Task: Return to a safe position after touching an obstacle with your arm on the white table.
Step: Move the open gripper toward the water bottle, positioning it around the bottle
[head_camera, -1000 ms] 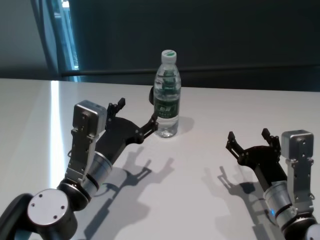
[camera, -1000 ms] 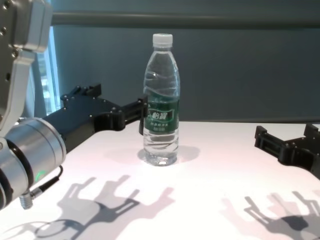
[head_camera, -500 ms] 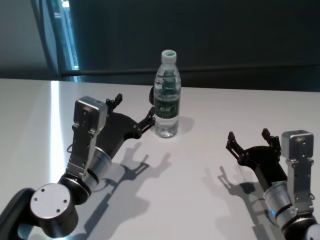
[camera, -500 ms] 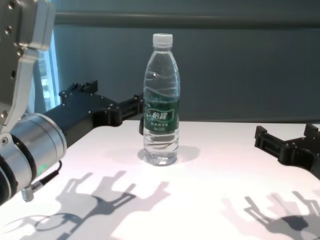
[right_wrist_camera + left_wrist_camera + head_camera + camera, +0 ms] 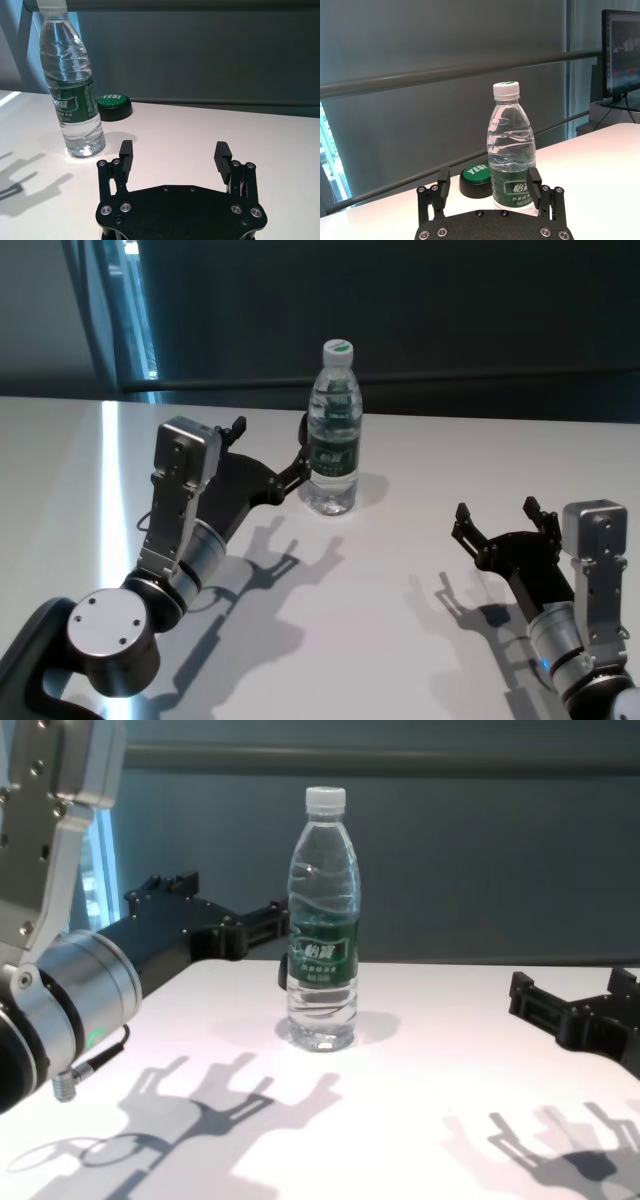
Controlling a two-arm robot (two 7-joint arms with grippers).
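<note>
Two pincers show, and only the left pincer [image 5: 268,450] is near the work: its fingers are spread apart and hold nothing, with the right-hand fingertip close against the label side of the obstacle [image 5: 333,430], a clear water bottle standing upright just ahead of and to the right of that pincer. From the left wrist view the bottle [image 5: 512,150] rises right beyond the pincer's right finger, so the arm looks placed to brush the bottle sideways, not to grasp it; whether finger and bottle actually touch cannot be told. The bottle stands plumb on the white table [image 5: 400,570], which suggests any contact has been light. Beyond the pincer, behind the bottle, sits a black button with a green top [image 5: 476,181]. The right pincer [image 5: 503,523] is well apart on the far side of the bottle, low over the table, fingers also spread and empty, seemingly parked out of the way. Judging from this, the step in hand is still setting the left pincer up beside the bottle; a swipe toward it could topple it.
</note>
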